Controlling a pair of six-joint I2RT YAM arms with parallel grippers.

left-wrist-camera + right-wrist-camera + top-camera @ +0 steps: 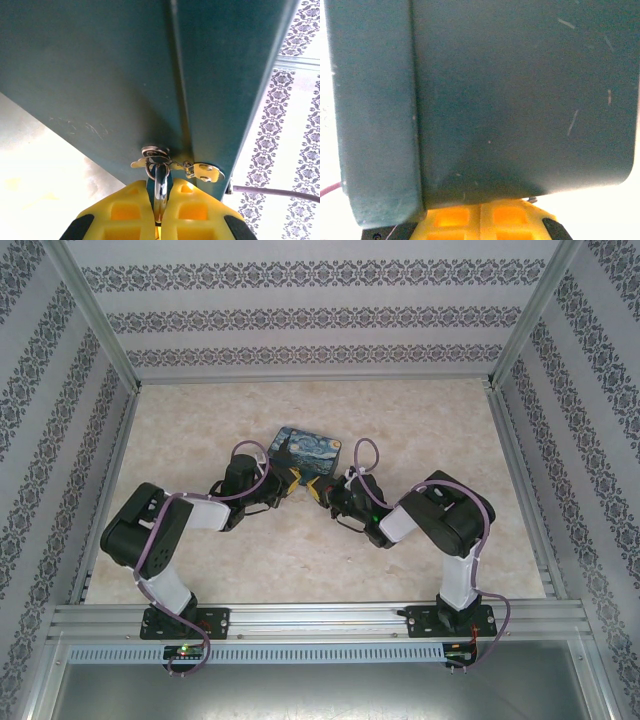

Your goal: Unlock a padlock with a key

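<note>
The padlock (160, 176) hangs from the metal hasp (206, 172) on the dark-blue painted box (306, 448). Its chrome shackle and a strip of teal body show between the yellow fingers of my left gripper (161, 195), which is shut on it. My right gripper (481, 209) is shut, with its fingertips pressed close under the box's dark wall (510, 100). A tiny sliver of metal (532, 199) peeks out beside its right fingertip; I cannot tell whether it is the key. In the top view both grippers (291, 480) (318, 491) meet at the box's near edge.
The box sits mid-table on the beige marbled surface (420, 430). Patterned walls and aluminium rails (310, 618) enclose the workspace on all sides. A cable (280, 191) runs past the box at the right of the left wrist view.
</note>
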